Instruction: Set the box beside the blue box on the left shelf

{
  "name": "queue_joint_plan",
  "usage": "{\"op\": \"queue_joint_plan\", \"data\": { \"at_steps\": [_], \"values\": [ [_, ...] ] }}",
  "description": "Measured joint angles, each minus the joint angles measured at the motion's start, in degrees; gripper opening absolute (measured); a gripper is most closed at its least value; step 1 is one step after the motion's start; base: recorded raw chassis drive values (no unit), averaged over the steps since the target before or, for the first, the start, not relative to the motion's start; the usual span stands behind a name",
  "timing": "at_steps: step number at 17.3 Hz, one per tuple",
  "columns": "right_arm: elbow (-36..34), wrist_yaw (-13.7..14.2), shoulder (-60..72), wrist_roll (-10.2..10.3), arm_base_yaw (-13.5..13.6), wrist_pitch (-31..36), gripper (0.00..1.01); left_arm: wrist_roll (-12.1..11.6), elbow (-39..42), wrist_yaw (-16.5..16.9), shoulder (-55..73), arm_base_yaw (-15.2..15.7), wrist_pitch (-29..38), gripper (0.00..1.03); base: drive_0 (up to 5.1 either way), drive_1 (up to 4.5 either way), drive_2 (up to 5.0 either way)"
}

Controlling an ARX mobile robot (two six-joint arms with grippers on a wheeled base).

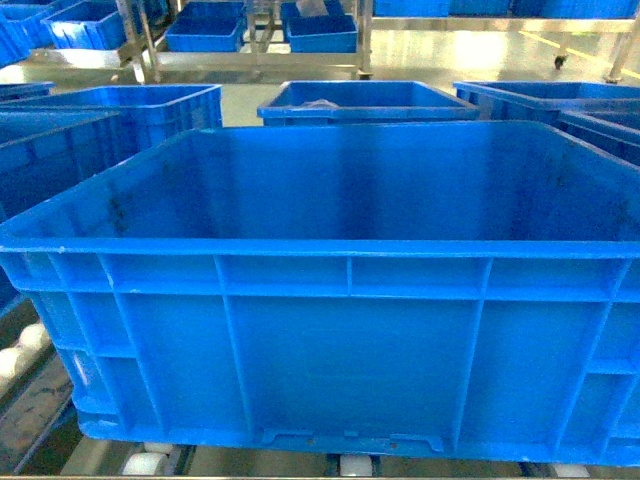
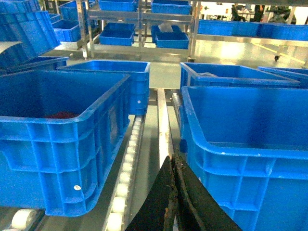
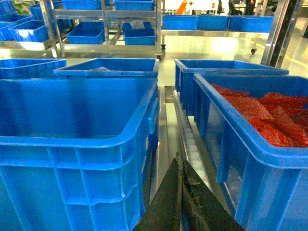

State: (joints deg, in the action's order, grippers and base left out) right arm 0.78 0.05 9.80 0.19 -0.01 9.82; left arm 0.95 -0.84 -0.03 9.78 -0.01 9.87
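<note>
- At the bottom of the left wrist view, the left gripper [image 2: 174,202] shows as two dark fingers pressed together, pinching nothing, in the gap just left of the box [image 2: 245,144].
- At the bottom of the right wrist view, the right gripper [image 3: 182,197] also has its fingers pressed together, in the gap just right of the box [image 3: 72,144].
- Neither gripper appears in the head view, where the box [image 1: 330,350] fills most of the frame, upright, with its ribbed near wall facing the camera.
- The box stands on the shelf [image 1: 30,360], whose white rollers [image 1: 148,463] peek out under its base.
- Left of it, across a strip of rollers [image 2: 126,178], stands a second crate [image 2: 62,144] holding something dark red that is hard to make out.
- Right of it, across a steel rail [image 3: 166,125], a third crate [image 3: 250,159] holds red packets [image 3: 269,115].
- More blue crates [image 1: 365,100] sit behind, and racks [image 3: 110,24] of smaller bins stand far back.
</note>
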Motion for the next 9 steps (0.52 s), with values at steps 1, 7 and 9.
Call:
{"op": "queue_joint_plan", "data": {
  "at_steps": [1, 7, 9],
  "values": [
    [0.00, 0.02, -0.39, 0.00, 0.00, -0.81, 0.01, 0.00, 0.00, 0.02, -0.42, 0.00, -0.74, 0.01, 0.0, 0.00, 0.0],
    [0.00, 0.07, -9.53, -0.02, 0.00, -10.71, 0.01, -0.13, -0.02, 0.02, -9.18, 0.00, -10.80, 0.01, 0.0, 0.00, 0.0],
    [0.00, -0.09, -9.53, -0.02, 0.00, -10.19, 0.01, -0.15, -0.02, 0.02, -9.20, 0.00, -10.25, 0.01, 0.0, 0.00, 0.0]
  ]
}}
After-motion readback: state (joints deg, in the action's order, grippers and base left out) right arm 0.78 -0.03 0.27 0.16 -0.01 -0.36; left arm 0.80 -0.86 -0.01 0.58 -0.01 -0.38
